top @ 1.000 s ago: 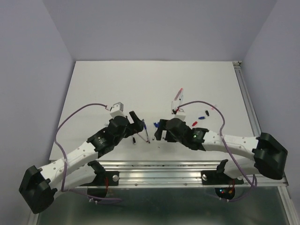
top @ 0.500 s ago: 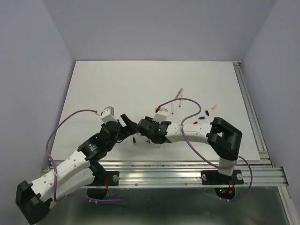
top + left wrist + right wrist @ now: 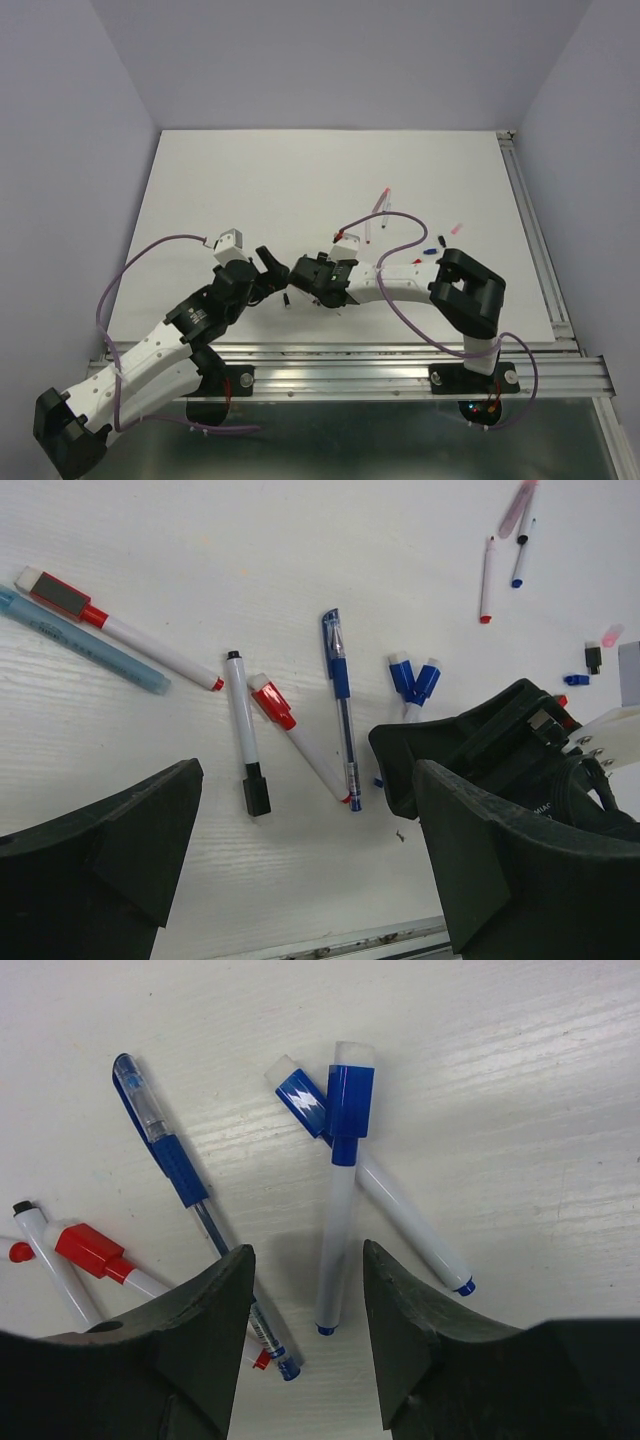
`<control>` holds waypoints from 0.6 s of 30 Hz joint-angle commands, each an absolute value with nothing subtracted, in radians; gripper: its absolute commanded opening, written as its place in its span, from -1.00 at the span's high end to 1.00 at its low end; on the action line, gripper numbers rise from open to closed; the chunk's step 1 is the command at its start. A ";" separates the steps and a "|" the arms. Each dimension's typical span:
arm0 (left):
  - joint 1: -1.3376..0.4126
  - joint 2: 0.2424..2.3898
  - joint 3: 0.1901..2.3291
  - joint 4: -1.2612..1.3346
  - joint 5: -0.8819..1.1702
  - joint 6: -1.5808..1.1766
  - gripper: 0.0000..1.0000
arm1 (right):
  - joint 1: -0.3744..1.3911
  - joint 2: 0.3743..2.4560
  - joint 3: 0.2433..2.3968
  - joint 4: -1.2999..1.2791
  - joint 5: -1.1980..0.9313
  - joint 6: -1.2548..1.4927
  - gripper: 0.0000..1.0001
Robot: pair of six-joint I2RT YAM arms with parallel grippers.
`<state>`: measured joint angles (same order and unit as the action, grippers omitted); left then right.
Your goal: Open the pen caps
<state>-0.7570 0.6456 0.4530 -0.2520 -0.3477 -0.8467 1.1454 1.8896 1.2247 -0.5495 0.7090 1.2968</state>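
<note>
Two fingers of left gripper: spread wide, holding nothing, hanging over the pens
Red marker: far left on the table, cap on
Pale blue pen: just beside the red marker, cap hard to tell
Black marker: cap on, at the near end
Red-cap marker: just beside the black marker, cap on
Blue gel pen: clear cap on
Blue pen caps: on two blue markers crossed over each other, not pulled off yet
Right gripper: half open, one finger on each side of a blue marker's white barrel, not pinching it, nothing held
Far pens: thin, well apart from the rest, likely open already, too small to be sure
Loose caps: black, blue, pink and red, lying by themselves at the right, off their pens
Done so far: about four caps off, by the look of it
Left to do: at least six caps on, blue ones likely next
</note>
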 commanded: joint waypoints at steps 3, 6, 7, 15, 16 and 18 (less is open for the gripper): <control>-0.758 0.637 0.460 -0.199 -0.344 -0.842 -0.98 | 1.150 1.936 1.284 -0.594 0.776 1.330 0.04; -0.758 0.637 0.463 -0.199 -0.342 -0.844 -0.98 | 1.150 1.950 1.282 -0.595 0.781 1.328 0.06; -0.758 0.635 0.463 -0.201 -0.342 -0.844 -0.98 | 1.149 1.950 1.281 -0.597 0.781 1.330 0.07; -0.758 0.638 0.466 -0.199 -0.336 -0.856 -0.98 | 1.150 1.970 1.275 -0.591 0.779 1.322 0.34; -0.758 0.638 0.466 -0.201 -0.337 -0.856 -0.98 | 1.149 1.970 1.275 -0.592 0.779 1.321 0.35; -0.758 0.637 0.469 -0.202 -0.337 -0.856 -0.98 | 1.149 1.968 1.276 -0.591 0.779 1.298 0.41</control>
